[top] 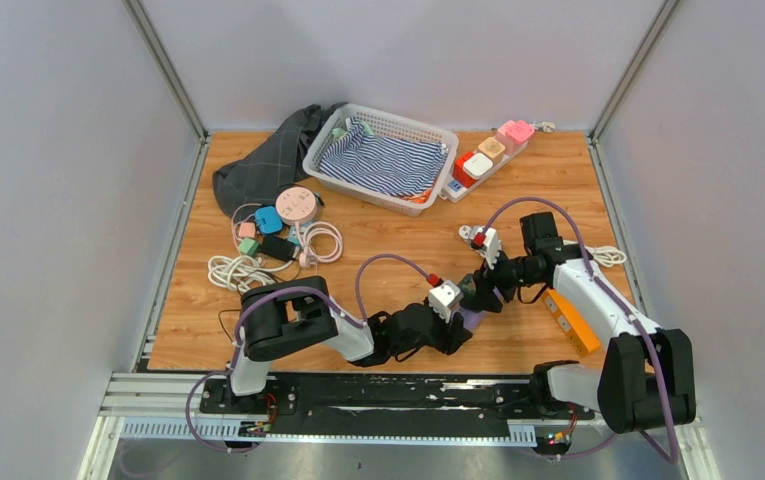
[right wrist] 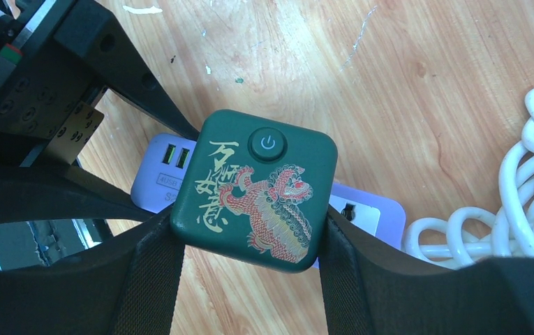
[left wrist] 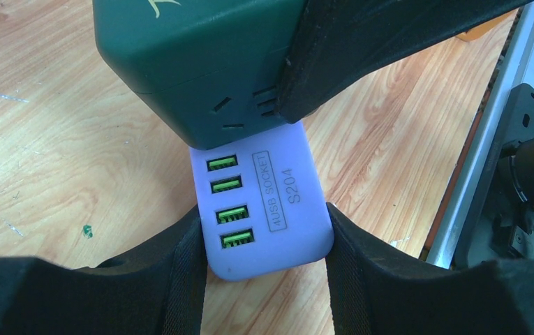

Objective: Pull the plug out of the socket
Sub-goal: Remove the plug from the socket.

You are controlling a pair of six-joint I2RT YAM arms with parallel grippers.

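Observation:
The socket is a flat purple strip (left wrist: 271, 202) with green USB ports, lying low over the wooden table. My left gripper (left wrist: 262, 237) is shut on its end, one pad on each long side. The plug is a dark green cube (right wrist: 253, 188) with a dragon print and a power button, sitting on the strip's top face (right wrist: 156, 171). My right gripper (right wrist: 250, 230) is shut on the cube's two sides. From above, both grippers (top: 463, 325) (top: 486, 290) meet at the table's front centre. The join between cube (left wrist: 194, 63) and strip is hidden.
A white coiled cord (right wrist: 529, 195) lies right of the strip. An orange block (top: 571, 320) sits by the right arm. A white basket (top: 363, 190) with striped cloth, a dark cloth (top: 258, 165), a strip of coloured plugs (top: 488, 155) and tangled cords with adapters (top: 278, 235) lie further back.

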